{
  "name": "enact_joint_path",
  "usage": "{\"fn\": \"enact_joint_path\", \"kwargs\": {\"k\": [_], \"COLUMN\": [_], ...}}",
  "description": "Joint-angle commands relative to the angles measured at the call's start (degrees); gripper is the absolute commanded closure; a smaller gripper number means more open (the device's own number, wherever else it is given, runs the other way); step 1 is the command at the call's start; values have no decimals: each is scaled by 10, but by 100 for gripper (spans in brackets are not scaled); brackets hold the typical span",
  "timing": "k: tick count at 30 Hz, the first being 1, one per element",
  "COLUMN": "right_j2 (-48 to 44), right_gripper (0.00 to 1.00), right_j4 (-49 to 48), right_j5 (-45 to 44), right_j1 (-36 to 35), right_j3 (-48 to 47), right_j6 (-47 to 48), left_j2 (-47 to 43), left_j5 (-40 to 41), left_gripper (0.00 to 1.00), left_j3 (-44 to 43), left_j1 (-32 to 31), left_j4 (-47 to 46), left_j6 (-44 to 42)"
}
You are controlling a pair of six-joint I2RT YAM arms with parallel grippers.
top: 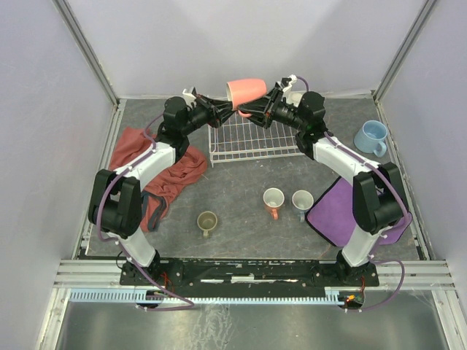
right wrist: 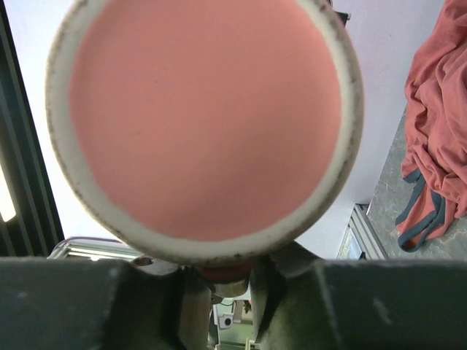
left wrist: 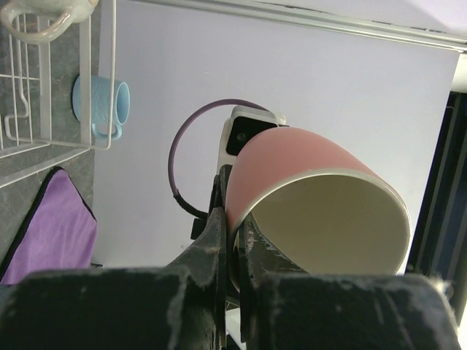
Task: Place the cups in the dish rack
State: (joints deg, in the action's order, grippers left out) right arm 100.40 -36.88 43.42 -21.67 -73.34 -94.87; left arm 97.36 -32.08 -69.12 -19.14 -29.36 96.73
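**Work area.** A grey desk [top: 241, 182] is enclosed by pale lavender walls. The white wire dish rack [top: 255, 156] stands at the far centre of the desk.

**Held item.** The salmon-orange mug [top: 246, 90] is in the air above the far edge of the rack, lying on its side between the two arms. Its open mouth points toward the left arm and its base toward the right arm.

**Left claw** [top: 228, 108]. Its wrist camera shows the fingers drawn narrow on the mug wall at the rim, with one finger outside and one inside.

**Right claw** [top: 257, 109]. Its wrist camera shows the round base of the mug filling the frame. The fingers are closed narrowly on a salmon part below the base, which appears to be the handle.

**Other cups.**
- Cream mug [left wrist: 40, 18]: among the rack wires, seen in the left wrist view.
- Light blue mug [top: 372, 136]: on the desk, right of the rack, near the wall.
- White-and-orange mug [top: 273, 199] and grey-blue mug [top: 302, 200]: close together on the desk, in front of the rack.
- Olive-green mug [top: 207, 221]: alone, nearer the arm bases.

**Cloths.** A red cloth [top: 171, 171] lies left of the rack. A purple cloth [top: 339, 211] lies just beside the grey-blue mug.
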Motion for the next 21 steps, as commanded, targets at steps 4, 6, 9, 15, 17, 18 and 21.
{"fn": "enact_joint_path", "kwargs": {"k": [4,6,9,15,17,18,21], "right_j2": [11,12,6,1,4,7,15], "right_gripper": [91,99,99,99,99,99,99], "right_j4": [-51,-43,-10,68,90,107,191], "right_j5": [-30,-30,-32,-29,-29,-29,-33], "right_j1": [-2,-1,-2,1,2,4,12], "right_j3": [-35,-39,-47,-77,-89,-97,-144], "right_j6": [-9,-2,23,81,97,108,177], "left_j2": [-48,-48,-47,-61,-69,-73,-90], "left_j5": [-16,-17,-18,-12,-10,-9,-3], "left_gripper": [97,97,96,54,50,49,48], "left_j3": [-8,-8,-10,-12,-12,-12,-8], "left_j1": [-8,-8,-7,14,30,37,62], "left_j4": [-86,-83,-72,-1,27,43,112], "left_j6": [20,14,-6,-78,-104,-119,-170]}}
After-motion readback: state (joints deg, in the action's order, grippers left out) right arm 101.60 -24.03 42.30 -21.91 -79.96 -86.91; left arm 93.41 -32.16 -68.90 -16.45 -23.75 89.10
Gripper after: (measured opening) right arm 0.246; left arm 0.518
